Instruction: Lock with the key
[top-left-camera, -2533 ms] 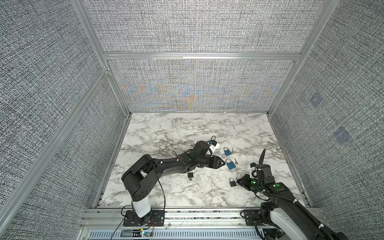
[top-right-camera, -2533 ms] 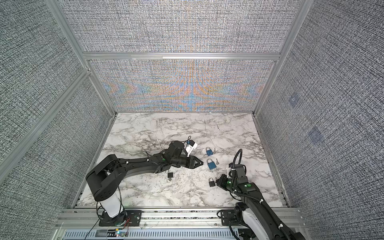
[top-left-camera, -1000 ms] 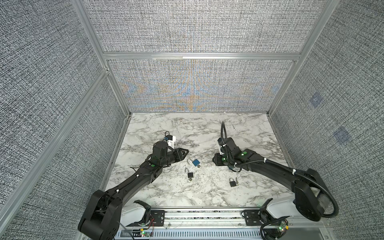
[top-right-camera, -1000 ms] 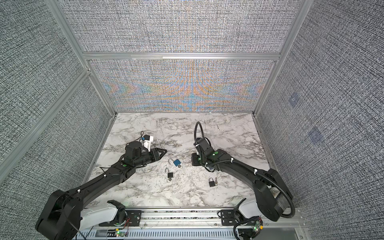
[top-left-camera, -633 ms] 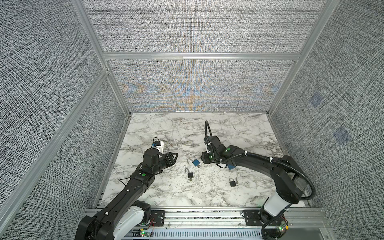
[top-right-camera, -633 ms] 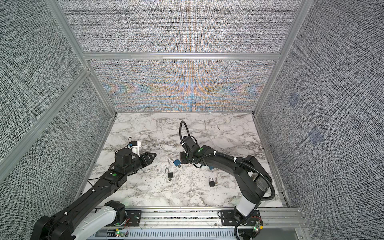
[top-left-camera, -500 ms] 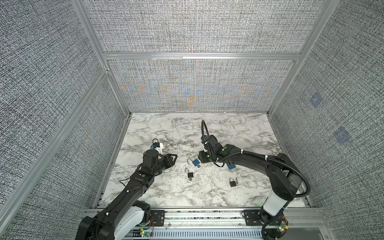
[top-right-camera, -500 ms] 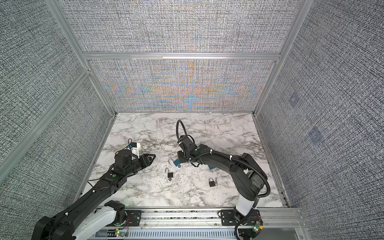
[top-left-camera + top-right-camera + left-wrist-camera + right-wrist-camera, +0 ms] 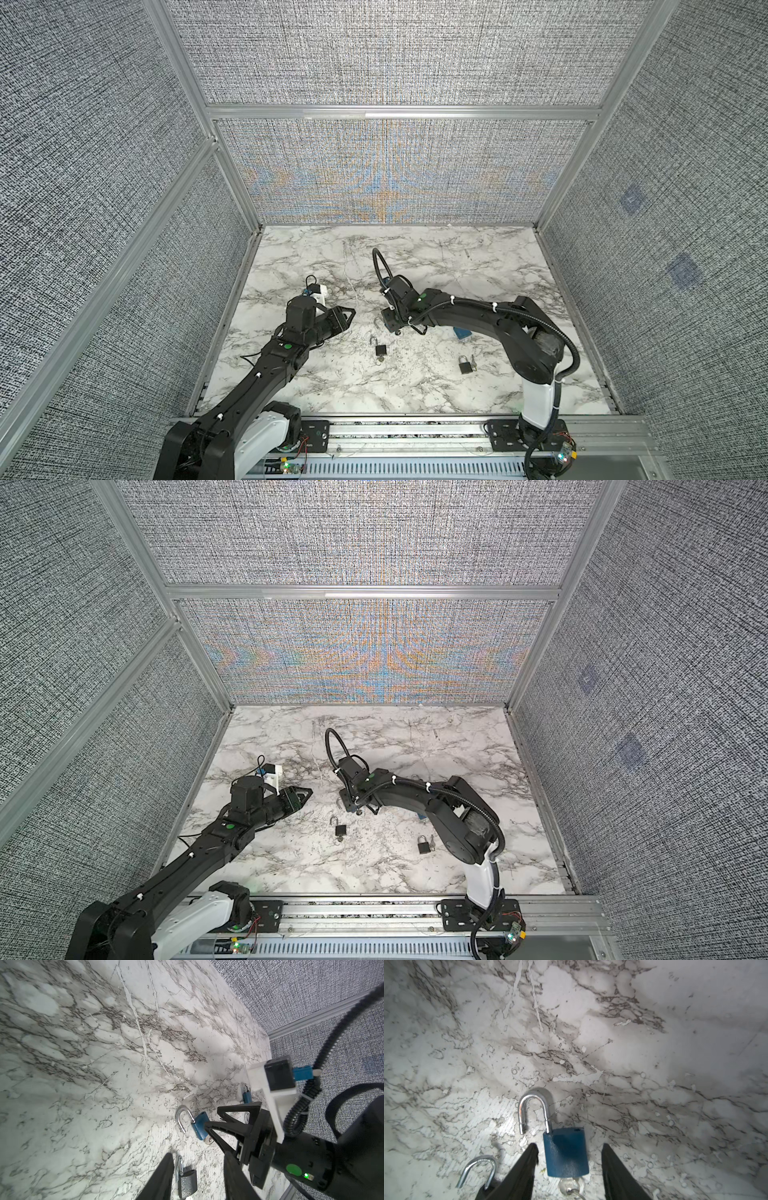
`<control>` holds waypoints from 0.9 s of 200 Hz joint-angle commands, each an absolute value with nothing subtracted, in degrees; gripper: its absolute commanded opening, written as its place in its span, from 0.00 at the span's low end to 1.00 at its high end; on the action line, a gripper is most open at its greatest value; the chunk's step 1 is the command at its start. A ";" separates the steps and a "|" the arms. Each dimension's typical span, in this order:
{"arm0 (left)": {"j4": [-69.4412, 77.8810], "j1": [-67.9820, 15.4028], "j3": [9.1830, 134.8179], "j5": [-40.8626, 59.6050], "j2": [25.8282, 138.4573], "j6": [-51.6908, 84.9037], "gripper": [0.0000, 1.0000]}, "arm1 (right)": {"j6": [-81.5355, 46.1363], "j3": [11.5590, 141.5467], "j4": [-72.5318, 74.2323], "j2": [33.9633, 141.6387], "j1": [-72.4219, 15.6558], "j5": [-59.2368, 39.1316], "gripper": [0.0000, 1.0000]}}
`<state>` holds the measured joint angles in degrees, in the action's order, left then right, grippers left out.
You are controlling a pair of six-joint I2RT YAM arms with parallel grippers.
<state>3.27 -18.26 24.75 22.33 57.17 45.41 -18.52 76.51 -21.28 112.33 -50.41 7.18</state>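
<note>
A blue padlock (image 9: 564,1151) lies flat on the marble near the middle, its silver shackle (image 9: 534,1107) swung open. A key (image 9: 568,1185) sits in its keyhole. My right gripper (image 9: 570,1146) is open and straddles the padlock's body, with a gap on each side. In both top views the right gripper (image 9: 390,326) (image 9: 349,806) covers this padlock. The left wrist view shows the blue padlock (image 9: 200,1124) and its key (image 9: 208,1141) at the right gripper's tips. My left gripper (image 9: 345,318) (image 9: 198,1153) hovers open and empty to the padlock's left.
A black padlock (image 9: 380,349) (image 9: 340,830) with an open shackle lies just in front of the right gripper. A second black padlock (image 9: 465,365) sits front right. Another blue padlock (image 9: 462,332) (image 9: 246,1095) peeks out behind the right arm. Mesh walls enclose the marble table (image 9: 457,270).
My right gripper has swung left across the table to the blue padlock and opened wider around it. My left arm has drawn back to the left, away from the padlocks.
</note>
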 commanded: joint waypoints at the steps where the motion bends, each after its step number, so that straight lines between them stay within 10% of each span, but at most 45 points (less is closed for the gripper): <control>1: 4.72 -18.02 24.61 23.12 57.30 45.03 0.42 | -17.31 77.04 -23.91 113.46 -50.79 9.34 0.51; 118: 5.10 -17.53 23.93 24.70 57.13 45.08 0.43 | -17.85 77.17 -25.75 116.08 -52.52 11.31 0.51; 180: 5.00 -17.43 23.99 24.74 57.62 44.91 0.43 | -17.92 77.53 -27.24 116.87 -52.95 11.94 0.35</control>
